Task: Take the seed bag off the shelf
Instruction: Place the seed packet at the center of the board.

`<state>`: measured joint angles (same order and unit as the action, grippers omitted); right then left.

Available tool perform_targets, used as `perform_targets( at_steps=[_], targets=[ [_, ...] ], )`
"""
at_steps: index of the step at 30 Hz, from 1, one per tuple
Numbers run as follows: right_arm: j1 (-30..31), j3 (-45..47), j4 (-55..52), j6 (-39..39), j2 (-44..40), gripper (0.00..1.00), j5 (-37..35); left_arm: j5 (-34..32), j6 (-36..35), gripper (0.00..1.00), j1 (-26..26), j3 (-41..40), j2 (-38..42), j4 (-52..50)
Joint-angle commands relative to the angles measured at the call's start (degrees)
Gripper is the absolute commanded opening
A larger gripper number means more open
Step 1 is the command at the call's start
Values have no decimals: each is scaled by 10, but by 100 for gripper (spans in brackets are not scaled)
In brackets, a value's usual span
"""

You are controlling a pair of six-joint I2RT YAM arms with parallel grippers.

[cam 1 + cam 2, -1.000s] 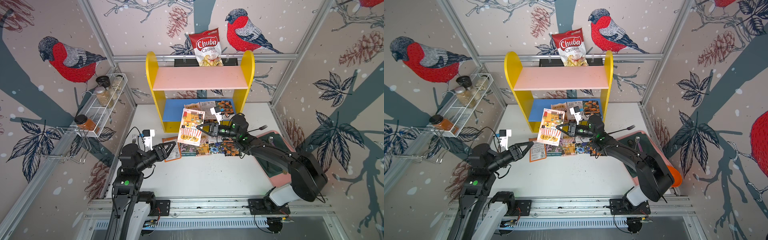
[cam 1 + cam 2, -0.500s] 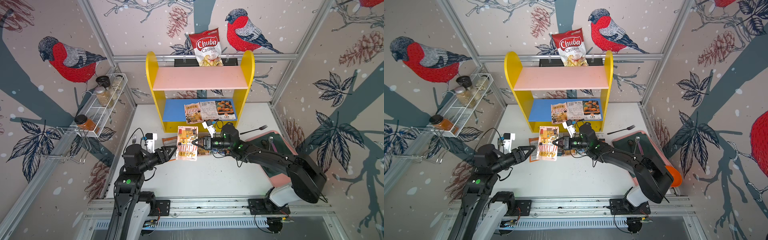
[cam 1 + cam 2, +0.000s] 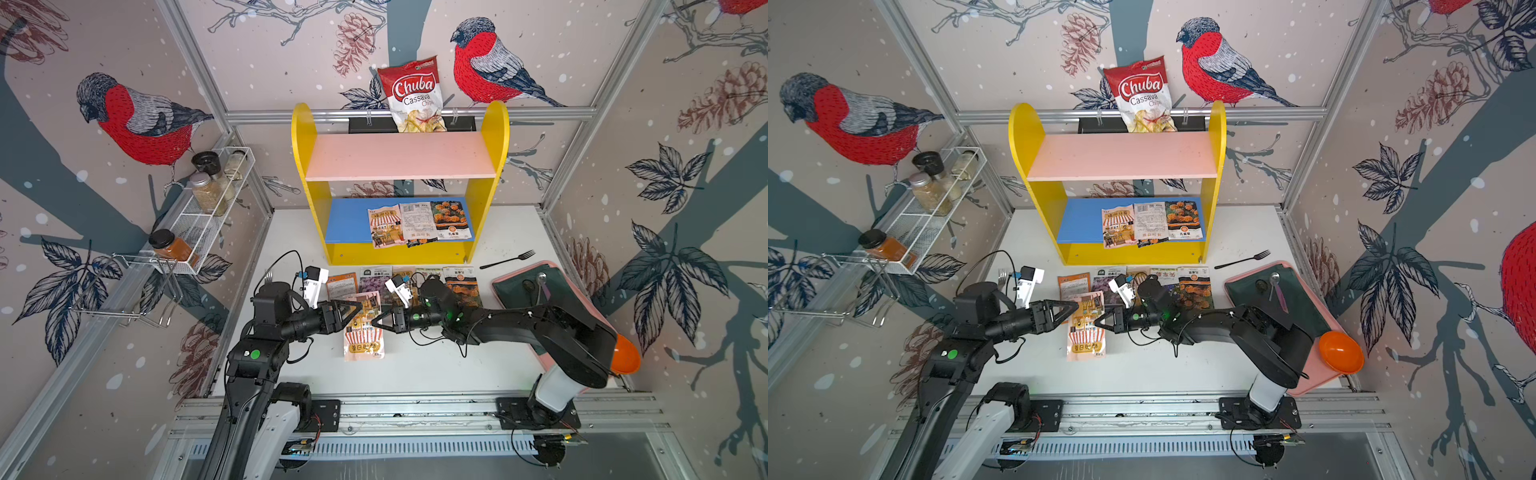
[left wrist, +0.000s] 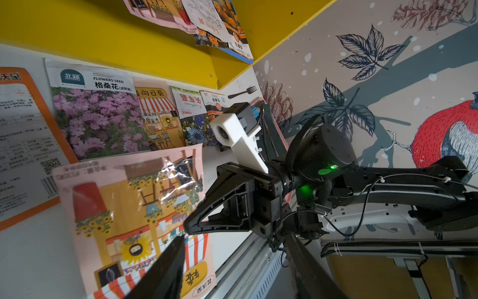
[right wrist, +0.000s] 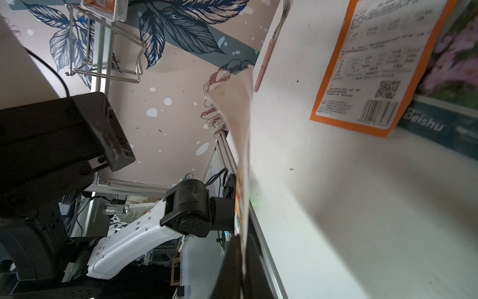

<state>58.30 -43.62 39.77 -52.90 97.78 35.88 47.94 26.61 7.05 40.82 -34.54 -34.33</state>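
Since the seed bag (image 3: 365, 338) hangs clear of the shelf (image 3: 399, 156), out over the table (image 3: 415, 374) in front of it, the taking-off looks done. The step in hand is the set-down.

The left gripper (image 3: 356, 308) sits at the bag's left side with its jaws spread, and I can make out nothing pinched between them. The right gripper (image 3: 376, 323) is clenched on the bag's right edge. The right wrist view shows the bag edge-on in that pinch, standing away from the table top. Whether its lower edge touches the table I cannot tell.

The next move, I judge, calls for laying the bag flat on bare table and letting the right jaws go. The left gripper must stay out of the way, because the two sets of tips are very near each other. The thin foil may cling or flop over as it is let go.

Counting across:
- One spice rack (image 3: 195, 230) on the left wall, holding four jars (image 3: 206, 192).
- One pink-handled fork (image 5: 263, 67) on the table by the left arm.
- One bag held, as above.
- Five more bags in a row (image 3: 375, 282) on the table along the foot of the shelf.
- Three bags (image 3: 415, 224) showing plainly on the blue board (image 3: 345, 220), with what may be a fourth peeking out underneath.
- One chips bag (image 3: 413, 95) behind the pink board.
- One black fork (image 3: 508, 260) to the right of the shelf.
- One tray (image 3: 557, 291), and one orange bowl (image 3: 625, 355) at its near corner.
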Motion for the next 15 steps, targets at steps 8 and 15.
perform_targets(
  at_steps=[8,15],
  targets=[
    [40,-11,102,-56,71,0,-40,-47,-37,59,17,26,21,-65],
    [55,-37,87,-64,115,0,-54,-52,-12,57,-14,0,45,-44]
  ],
)
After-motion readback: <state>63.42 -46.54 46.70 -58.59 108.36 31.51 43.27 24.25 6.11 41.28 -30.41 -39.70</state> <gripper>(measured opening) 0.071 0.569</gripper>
